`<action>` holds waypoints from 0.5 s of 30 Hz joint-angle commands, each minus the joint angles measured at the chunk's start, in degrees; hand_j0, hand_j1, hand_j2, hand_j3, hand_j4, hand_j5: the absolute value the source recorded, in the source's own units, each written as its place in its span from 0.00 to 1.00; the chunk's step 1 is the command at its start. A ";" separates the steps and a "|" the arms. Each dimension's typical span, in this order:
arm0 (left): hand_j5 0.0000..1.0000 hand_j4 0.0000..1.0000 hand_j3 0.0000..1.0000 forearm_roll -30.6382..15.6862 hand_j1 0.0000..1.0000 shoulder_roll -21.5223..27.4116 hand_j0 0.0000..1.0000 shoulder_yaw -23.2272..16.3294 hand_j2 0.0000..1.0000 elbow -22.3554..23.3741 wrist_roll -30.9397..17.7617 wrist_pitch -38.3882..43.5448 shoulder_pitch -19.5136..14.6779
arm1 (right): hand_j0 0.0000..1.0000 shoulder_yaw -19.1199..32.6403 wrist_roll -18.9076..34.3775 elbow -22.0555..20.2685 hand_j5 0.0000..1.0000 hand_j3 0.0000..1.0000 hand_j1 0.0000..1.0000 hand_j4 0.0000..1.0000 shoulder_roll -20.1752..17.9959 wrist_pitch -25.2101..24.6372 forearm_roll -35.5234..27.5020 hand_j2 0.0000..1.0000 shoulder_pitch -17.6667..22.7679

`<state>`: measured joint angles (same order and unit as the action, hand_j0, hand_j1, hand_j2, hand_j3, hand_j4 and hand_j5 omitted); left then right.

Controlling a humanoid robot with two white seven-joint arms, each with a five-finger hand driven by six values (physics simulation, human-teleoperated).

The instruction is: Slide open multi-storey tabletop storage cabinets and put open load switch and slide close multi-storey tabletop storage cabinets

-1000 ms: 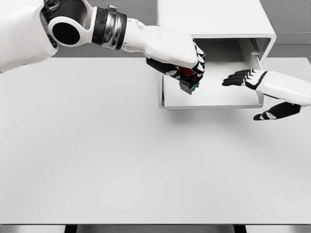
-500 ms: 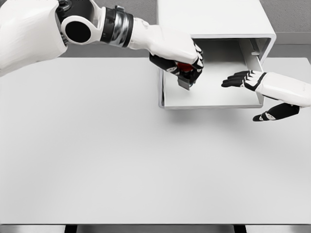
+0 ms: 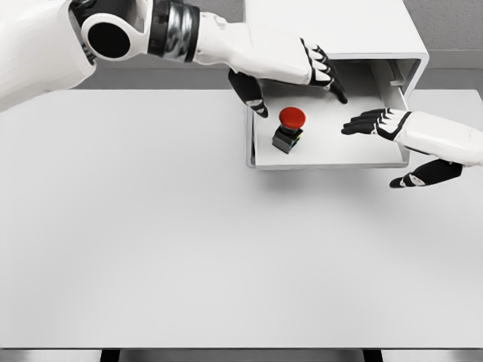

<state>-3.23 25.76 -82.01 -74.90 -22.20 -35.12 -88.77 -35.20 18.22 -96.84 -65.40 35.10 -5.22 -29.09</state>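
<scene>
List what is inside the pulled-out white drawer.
The white drawer holds one red-capped push-button switch on a dark base, standing upright. The open left hand covers its far-left corner.

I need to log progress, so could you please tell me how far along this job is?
Done: the white cabinet drawer is slid open and the red-capped load switch stands inside. In hand: the left hand is open above it; the right hand is open beside the drawer. Left: sliding the drawer closed.
</scene>
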 commanded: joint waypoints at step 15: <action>1.00 1.00 1.00 -3.62 1.00 32.16 1.00 34.54 1.00 -13.69 6.82 0.12 32.78 | 1.00 -0.92 -0.56 -0.28 1.00 1.00 1.00 1.00 1.68 -0.10 -0.50 1.00 -0.09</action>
<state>-5.98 55.17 -53.06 -89.49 -15.99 -35.14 -54.93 -35.82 17.83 -97.04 -64.06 35.10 -5.29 -29.18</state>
